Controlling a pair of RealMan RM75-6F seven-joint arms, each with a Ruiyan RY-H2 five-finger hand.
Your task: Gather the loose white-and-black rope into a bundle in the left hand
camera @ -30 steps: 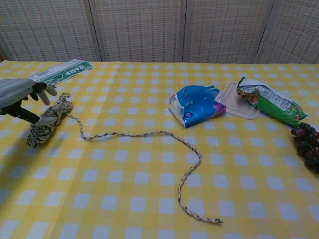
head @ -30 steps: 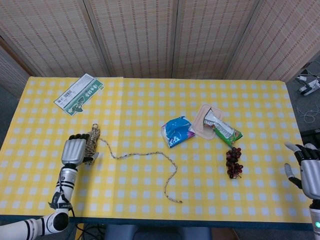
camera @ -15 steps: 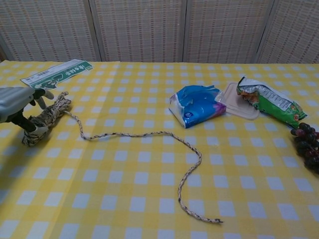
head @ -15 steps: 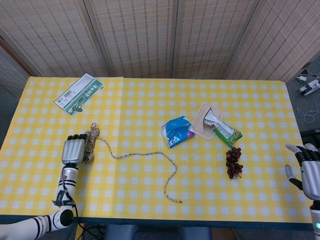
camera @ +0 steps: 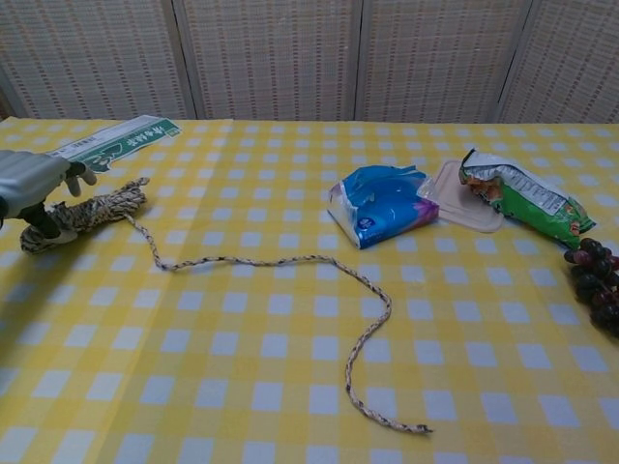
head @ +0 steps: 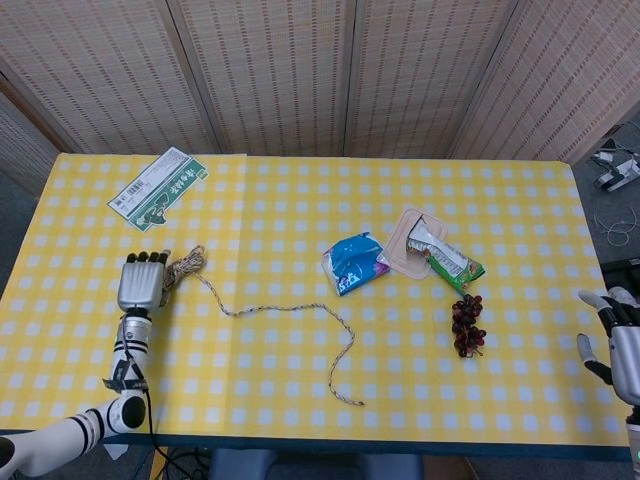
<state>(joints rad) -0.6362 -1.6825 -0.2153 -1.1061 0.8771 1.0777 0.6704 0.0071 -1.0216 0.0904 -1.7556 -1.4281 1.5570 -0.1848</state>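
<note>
My left hand (head: 141, 283) (camera: 27, 184) sits at the table's left side and grips a coiled bundle of white-and-black rope (head: 181, 268) (camera: 95, 210). From the bundle a loose rope tail (head: 290, 309) (camera: 290, 260) runs right across the cloth, bends, and ends near the front edge (head: 358, 402) (camera: 422, 427). My right hand (head: 621, 345) is at the far right edge of the head view, fingers spread, holding nothing; the chest view does not show it.
A green-and-white carton (head: 158, 188) lies at the back left. A blue packet (head: 353, 262), a pink tray (head: 411, 240), a green snack bag (head: 453, 262) and dark grapes (head: 467, 324) lie right of centre on the yellow checked tablecloth (head: 300, 210).
My left hand has moved back and left with the bundle, turning it to lie more crosswise. The rope tail near the bundle shifted with it. The right hand shifted slightly.
</note>
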